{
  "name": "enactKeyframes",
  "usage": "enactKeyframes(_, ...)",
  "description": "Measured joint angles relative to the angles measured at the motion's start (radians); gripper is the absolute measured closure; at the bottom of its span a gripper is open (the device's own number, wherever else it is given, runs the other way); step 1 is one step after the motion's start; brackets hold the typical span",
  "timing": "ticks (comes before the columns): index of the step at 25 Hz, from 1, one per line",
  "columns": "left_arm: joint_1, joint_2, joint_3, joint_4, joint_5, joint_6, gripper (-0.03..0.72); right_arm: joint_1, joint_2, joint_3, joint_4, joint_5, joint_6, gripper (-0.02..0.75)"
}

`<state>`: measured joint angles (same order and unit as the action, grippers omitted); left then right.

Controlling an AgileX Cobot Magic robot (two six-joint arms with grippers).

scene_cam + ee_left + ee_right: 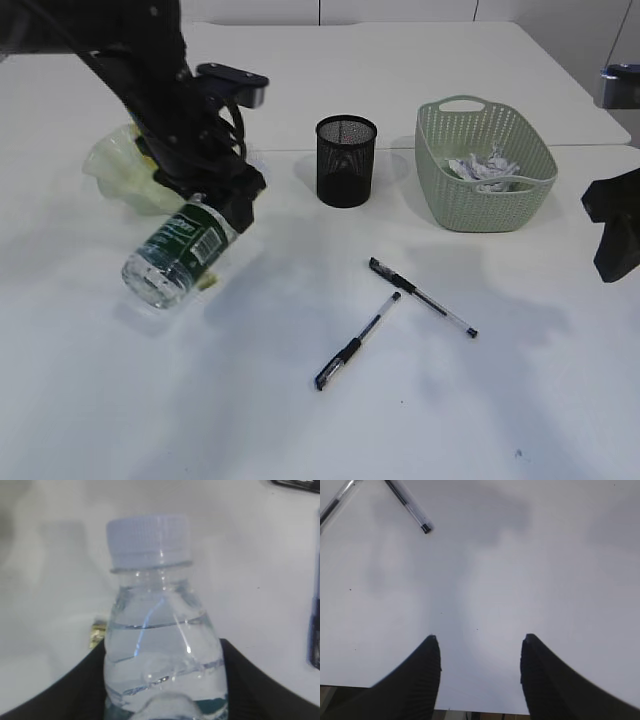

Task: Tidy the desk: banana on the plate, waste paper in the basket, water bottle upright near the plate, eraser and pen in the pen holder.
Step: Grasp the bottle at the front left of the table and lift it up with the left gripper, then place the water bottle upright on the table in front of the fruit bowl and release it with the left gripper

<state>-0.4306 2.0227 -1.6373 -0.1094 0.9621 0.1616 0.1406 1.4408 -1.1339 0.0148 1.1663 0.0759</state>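
Observation:
My left gripper (225, 205) is shut on a clear water bottle (180, 250) with a green label and holds it tilted, clear end low over the table. In the left wrist view the bottle (160, 645) fills the space between the jaws (162, 680), its white cap (148, 540) pointing away. A pale plate (105, 165) lies behind the left arm; no banana shows clearly. Two pens (420, 297) (358, 340) lie mid-table. A small yellowish thing (97, 632) lies by the bottle. My right gripper (480, 639) is open and empty at the right edge (615, 235).
A black mesh pen holder (346, 160) stands at the back middle. A green basket (440, 190) to its right holds crumpled paper (485, 168). The pens' ends show at the top left of the right wrist view (410, 507).

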Motion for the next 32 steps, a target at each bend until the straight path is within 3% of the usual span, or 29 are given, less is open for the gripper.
enactKeyframes(4,0.071,-0.085,0.088,0.004,-0.043,0.000,0.286,0.000,0.000,0.000,0.000,0.000,0.000,0.350)
enactKeyframes(10,0.129,-0.279,0.382,0.010,-0.273,0.000,0.286,0.000,0.000,0.000,0.000,-0.011,0.010,0.351)
enactKeyframes(20,0.141,-0.512,0.849,-0.002,-0.743,0.000,0.288,0.000,0.000,0.000,0.008,-0.021,0.012,0.351)
enactKeyframes(23,0.141,-0.553,0.915,-0.008,-0.863,0.000,0.288,0.000,0.000,0.000,0.012,-0.022,0.012,0.351)
enactKeyframes(32,0.141,-0.559,0.927,-0.026,-1.015,0.000,0.292,0.000,0.000,0.000,0.012,-0.026,0.012,0.351)
